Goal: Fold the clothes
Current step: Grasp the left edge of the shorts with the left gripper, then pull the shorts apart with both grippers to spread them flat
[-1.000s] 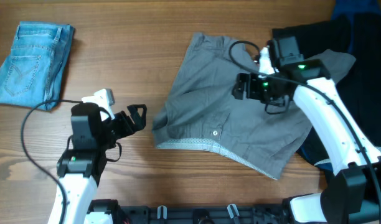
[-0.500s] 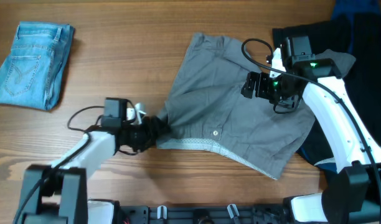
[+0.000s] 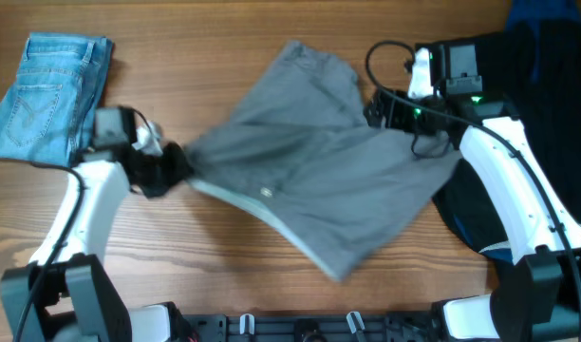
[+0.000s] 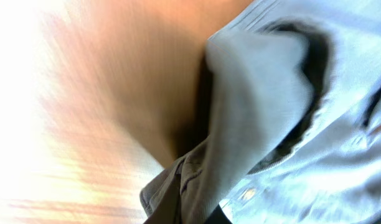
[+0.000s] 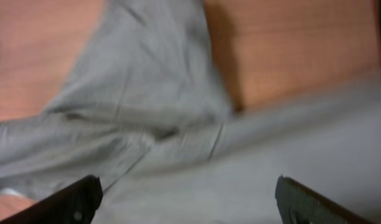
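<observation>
Your left jaws are clenched on the waistband corner of the grey shorts (image 3: 309, 180), drawn taut between the left and right edges of the surface (image 3: 224, 285), apparently to flatten them, while your right jaws hover released.

We are holding our left arm (image 3: 82, 204) bent outward, left gripper (image 3: 167, 169) clamped tight; our right arm (image 3: 509, 185) is reaching forward, right gripper (image 3: 385, 109) gaping, 2 fingers (image 5: 72, 200) apart.
</observation>
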